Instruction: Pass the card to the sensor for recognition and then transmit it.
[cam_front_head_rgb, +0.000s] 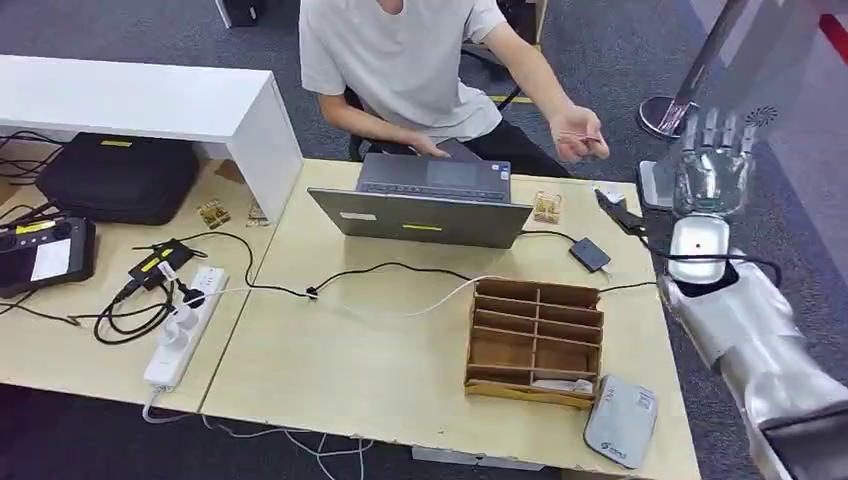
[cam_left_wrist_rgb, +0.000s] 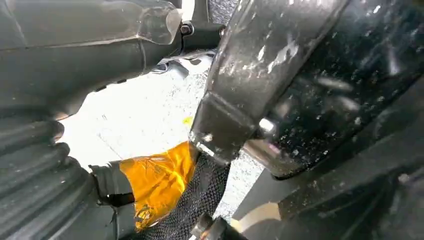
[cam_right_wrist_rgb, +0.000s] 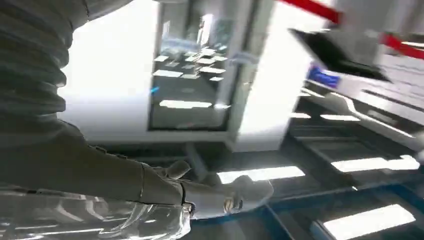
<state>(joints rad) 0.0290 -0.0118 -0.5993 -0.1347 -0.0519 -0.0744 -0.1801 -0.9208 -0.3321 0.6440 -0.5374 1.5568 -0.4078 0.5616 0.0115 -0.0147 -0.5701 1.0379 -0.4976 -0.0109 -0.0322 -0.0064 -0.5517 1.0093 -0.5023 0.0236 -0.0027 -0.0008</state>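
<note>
**Right hand raised with nothing in it past the desk's right edge; card in the person's fingers**

The robot's silver right hand (cam_front_head_rgb: 713, 165) is lifted beyond the right edge of the pale wooden desk (cam_front_head_rgb: 330, 350), fingers straight, apart and pointing up, holding nothing. In the right wrist view the same hand (cam_right_wrist_rgb: 220, 197) shows pale fingers stretched out with nothing between them. The left hand (cam_left_wrist_rgb: 45, 165) appears in the left wrist view as a grey ribbed cover; how its fingers lie cannot be told.

A person in a light grey T-shirt (cam_front_head_rgb: 400, 50) sits behind the desk's far edge. One of the person's hands (cam_front_head_rgb: 578, 133) is held out above the far right corner, pinching a thin pale card (cam_front_head_rgb: 572, 134) between the fingers, near the robot's raised hand but apart from it. The person's other hand rests at the grey open laptop (cam_front_head_rgb: 425, 200), which stands at the middle of the far edge.

A small black square sensor pad (cam_front_head_rgb: 590, 254) on a cable lies to the right of the laptop, near the right edge. A brown wooden compartment organiser (cam_front_head_rgb: 535, 340) sits toward the near right part of the desk, and a grey flat pouch (cam_front_head_rgb: 621, 420) lies at the near right corner, just beside it. A white power strip (cam_front_head_rgb: 185, 325) lies on the left part of the desk.
</note>
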